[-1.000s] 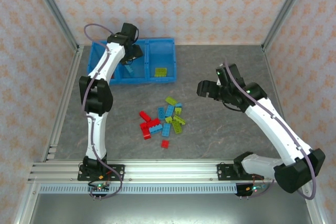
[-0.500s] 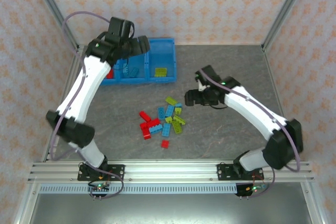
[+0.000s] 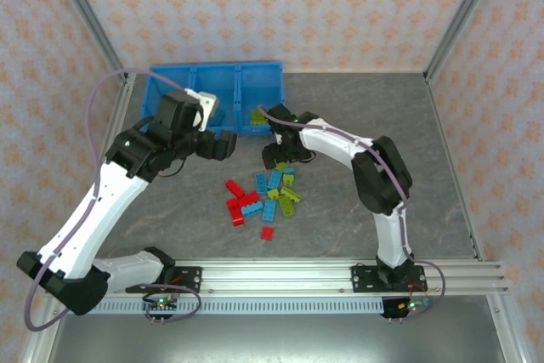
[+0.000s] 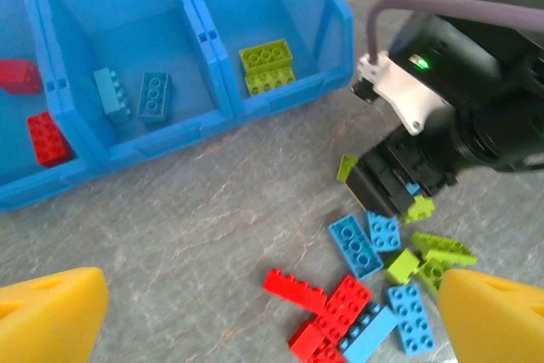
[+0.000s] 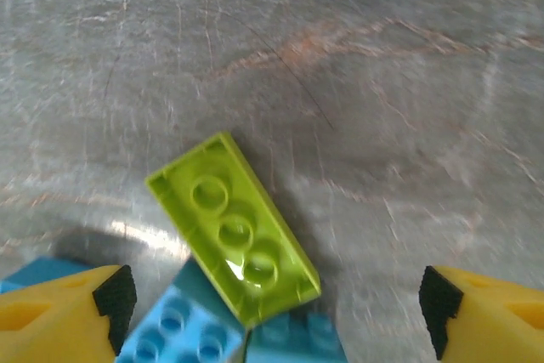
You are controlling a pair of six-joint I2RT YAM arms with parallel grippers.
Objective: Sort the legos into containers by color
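Observation:
The loose legos lie in a pile mid-table, red, light blue and lime green. My right gripper hangs low over the pile's far edge, open. Its fingers flank a lime green brick that lies underside up, leaning on light blue bricks. My left gripper hovers between tray and pile, open, nothing between its yellow fingertips. In the blue tray, red bricks are in the left compartment, blue ones in the middle, green ones in the right.
One red brick lies apart, nearer the front rail. Only the right wrist is over the pile's far side; my right gripper shows as a black block in the left wrist view. Metal frame posts stand at the back corners.
The left arm has swung back from over the tray toward the pile. The right arm has moved left and down onto the pile's far edge, over a green brick.

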